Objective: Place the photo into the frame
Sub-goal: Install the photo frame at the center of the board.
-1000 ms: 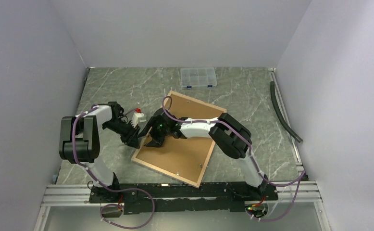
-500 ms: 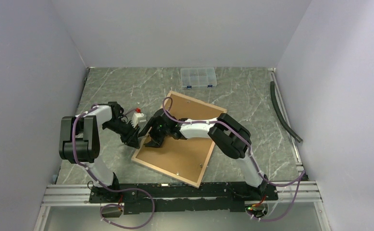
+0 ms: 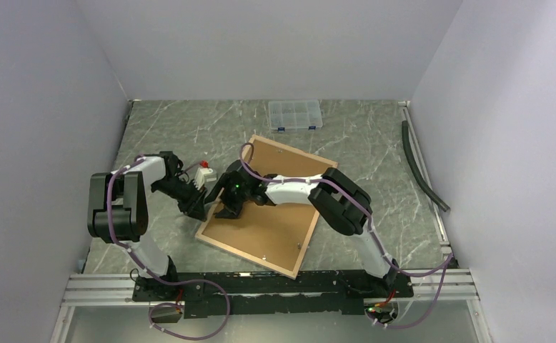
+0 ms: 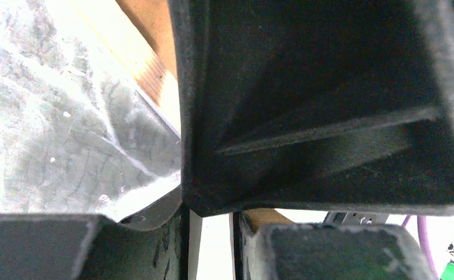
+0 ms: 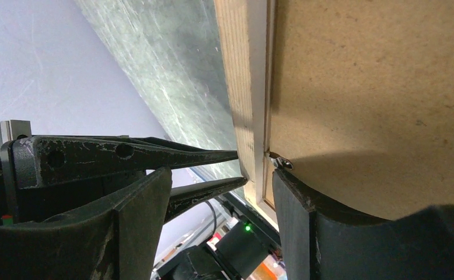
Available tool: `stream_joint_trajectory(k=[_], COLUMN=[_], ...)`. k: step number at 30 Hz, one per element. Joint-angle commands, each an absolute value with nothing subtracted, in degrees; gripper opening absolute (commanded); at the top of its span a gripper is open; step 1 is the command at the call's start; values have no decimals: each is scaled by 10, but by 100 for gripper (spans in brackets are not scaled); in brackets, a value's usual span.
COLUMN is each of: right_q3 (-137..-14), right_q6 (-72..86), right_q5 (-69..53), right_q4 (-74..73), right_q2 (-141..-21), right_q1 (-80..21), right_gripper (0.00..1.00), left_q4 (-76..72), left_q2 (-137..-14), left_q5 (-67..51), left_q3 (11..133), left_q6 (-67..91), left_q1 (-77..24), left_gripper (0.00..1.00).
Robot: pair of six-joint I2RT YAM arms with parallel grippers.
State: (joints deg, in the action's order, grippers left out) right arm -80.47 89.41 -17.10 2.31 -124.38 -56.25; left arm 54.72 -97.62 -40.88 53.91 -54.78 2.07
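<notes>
**Backing in, tabs next – photo out of sight**

Nearest: the frame [image 3: 244, 256] lies flat on the desk [image 3: 168, 128], back up, light wood border showing. The brown backing board [image 3: 268, 229] sits inside the border and looks seated flush.

Photo: not seen in any view. It is not loose on the desk, so it is likely under the board, though this can't be confirmed.

Left edge of the frame, both arms are working close together. The right claw [image 5: 222, 175] is spread and holds nothing. One finger is over the board, the other is out past the border, and a small metal tab [image 5: 280, 162] sits at the board's edge between them.

The left claw [image 3: 197, 208] comes in from the outer side. Its fingers [image 5: 201, 156] taper to the frame's outer edge with a narrow gap between them. Can't tell whether they pinch the edge or only rest there; its own wrist view is too dark and close.

Farther back: a clear compartment box [image 3: 295, 114], well apart.

Judgement: late stage. What's left is turning the tabs to lock the board, then probably flipping the frame.
</notes>
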Motion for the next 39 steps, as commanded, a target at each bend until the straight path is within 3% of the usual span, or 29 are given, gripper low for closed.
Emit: stream_joint_trajectory(k=[1,10,18,21,22,34,39], right_q3=[-842,-848,-775,-759,-751,-769,-787], right_q6=[851,739,697,658,648,527,519], right_q5=[-132,-138,-129,-96,-98,-154,-161], right_q4=[3,-100,-122,-135,-127,-73,-69], right_q2=[-1263,-1197,-1123,-1090,-1082,-1105,-1132], right_q1=[-564,-535,-501,-477,-466,-349,-340], right_gripper=[70,82,78,76,75,74,73], left_q4=[549,666,688,636,611,552,543], left_q2=[-967,-979,-1000,-1009,-1017,-1133,-1176], left_q5=[-388,-446,-473,-475,-463,-480,-493], left_q3=[536,656,733,739,742,823,851], left_q6=[-581,-612,-566,-486,-445,-323,-311], left_q1=[19,102,152,144,136,9,-11], left_gripper=[25,27,33,49,50,51,45])
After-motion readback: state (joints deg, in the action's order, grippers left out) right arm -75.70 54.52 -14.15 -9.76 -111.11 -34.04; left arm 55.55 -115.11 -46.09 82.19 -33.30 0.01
